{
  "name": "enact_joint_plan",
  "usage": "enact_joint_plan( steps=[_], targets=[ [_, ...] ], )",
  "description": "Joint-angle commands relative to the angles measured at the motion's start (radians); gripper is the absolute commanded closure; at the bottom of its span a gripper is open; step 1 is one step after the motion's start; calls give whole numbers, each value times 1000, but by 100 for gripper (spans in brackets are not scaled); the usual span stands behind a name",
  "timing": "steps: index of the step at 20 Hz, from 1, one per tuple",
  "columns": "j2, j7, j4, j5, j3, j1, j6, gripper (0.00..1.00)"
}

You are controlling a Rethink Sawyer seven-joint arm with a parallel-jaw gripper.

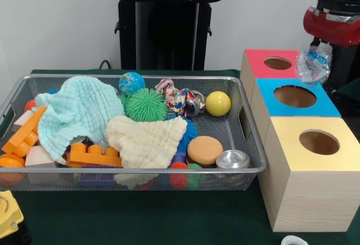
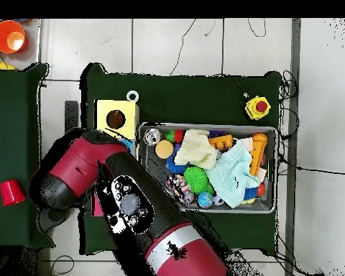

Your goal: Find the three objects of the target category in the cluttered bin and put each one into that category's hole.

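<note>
The wire-mesh bin [image 1: 140, 171] sits on the green table, full of toys; it also shows in the overhead view [image 2: 204, 127]. A crushed clear bottle with a blue label [image 1: 313, 65] hangs in the air under my arm, above the far right edge of the sky-blue panel, behind its round hole [image 1: 295, 96]. My gripper [image 1: 325, 53] is partly open, with the bottle held between its fingers. In the overhead view my arm [image 2: 132, 205] covers the gripper, the bottle and the blue box. No other crushed bottle is clear to see in the bin.
A red-topped box [image 1: 264, 59] and a yellow-topped box [image 1: 292, 138] flank the blue one. In the bin lie a teal cloth [image 1: 76, 113], a cream cloth [image 1: 147, 141], a metal can [image 1: 232, 159], a yellow ball [image 1: 217, 103] and a green spiky ball [image 1: 146, 104].
</note>
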Motion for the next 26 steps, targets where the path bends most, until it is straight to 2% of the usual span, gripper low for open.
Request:
enact_joint_plan(
  steps=[1, 8, 14, 18, 22, 23, 26],
  targets=[
    [17, -91, 105, -112, 10, -66, -122, 100],
    [-47, -58, 238, -123, 9, -93, -187, 100],
    [-75, 33, 315, -149, -11, -61, -240, 100],
    [-102, 82, 340, -153, -22, -33, -256, 100],
    [-122, 93, 350, -151, -25, -28, -261, 100],
    [-101, 81, 314, -147, -25, -21, -240, 100],
    [-93, 61, 306, -129, -20, -34, -226, 100]
  ],
)
